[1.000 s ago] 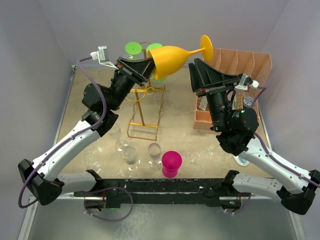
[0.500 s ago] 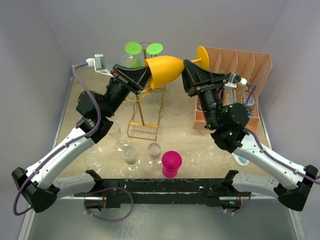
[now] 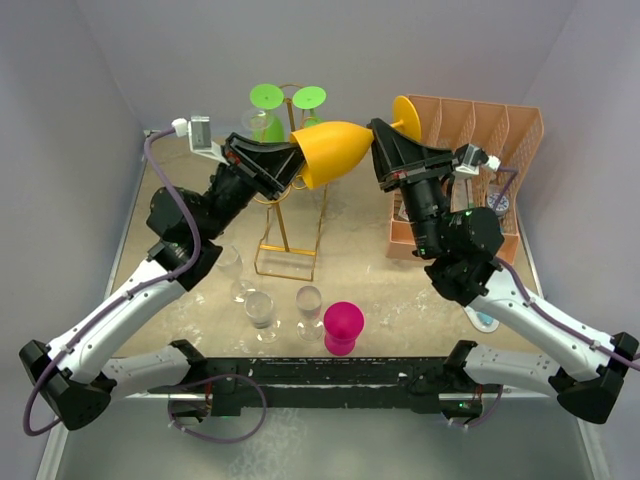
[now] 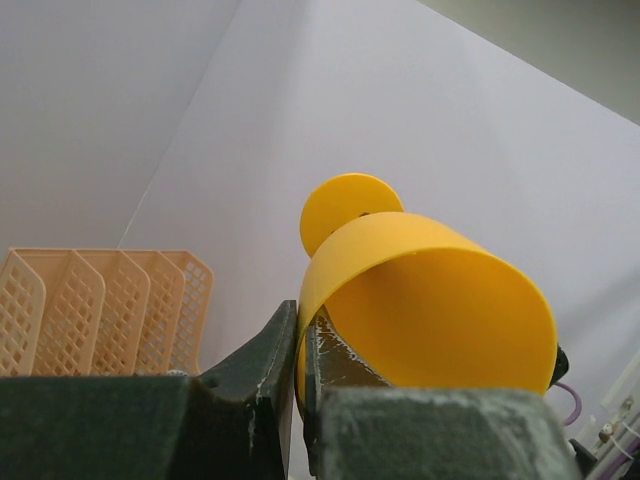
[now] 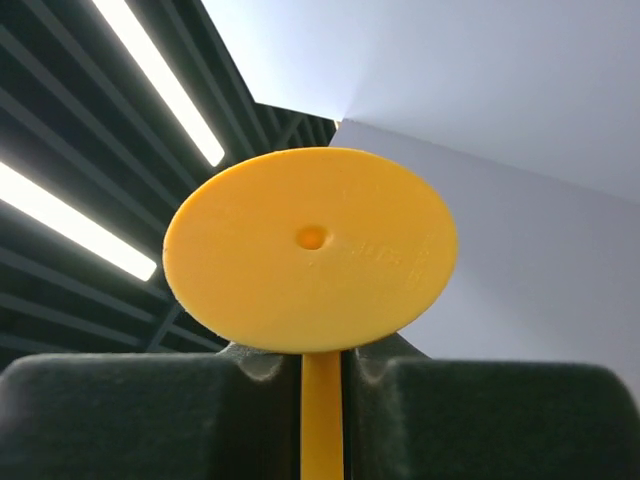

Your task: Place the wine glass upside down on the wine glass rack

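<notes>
The orange-yellow plastic wine glass (image 3: 335, 150) hangs in mid-air on its side between the two arms, its mouth to the left and its round foot to the right. In the overhead view it lies just right of the top of the tall gold wire wine glass rack (image 3: 285, 225), where two green glasses (image 3: 266, 97) hang foot-up. At left, the left gripper (image 3: 290, 165) is pinched tight on the bowl's rim, one finger inside the wall and one outside, as the left wrist view shows (image 4: 302, 340). At right, the right gripper (image 3: 378, 135) has its fingers drawn in against the thin stem just below the foot (image 5: 322, 370). Behind it stands a peach plastic mesh organizer (image 3: 480, 125). On the sandy table (image 3: 370, 270) below, clear glasses (image 3: 260, 308) stand just left of a magenta cup (image 3: 343, 327).
</notes>
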